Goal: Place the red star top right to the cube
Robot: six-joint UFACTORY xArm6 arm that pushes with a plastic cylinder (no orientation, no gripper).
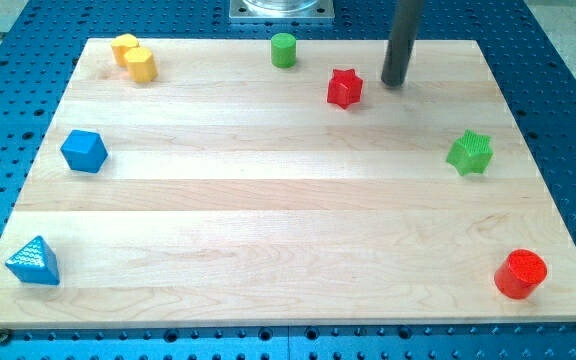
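The red star (345,88) lies on the wooden board (288,210) near the view's top, right of centre. The blue cube (84,151) sits far off at the view's left edge of the board. My tip (394,83) is down on the board just to the right of the red star, a small gap apart from it and not touching.
A green cylinder (284,50) stands top centre. A yellow block (134,57) lies at the top left. A green star (469,152) is at the right, a red cylinder (520,274) at the bottom right, a blue triangular block (34,262) at the bottom left.
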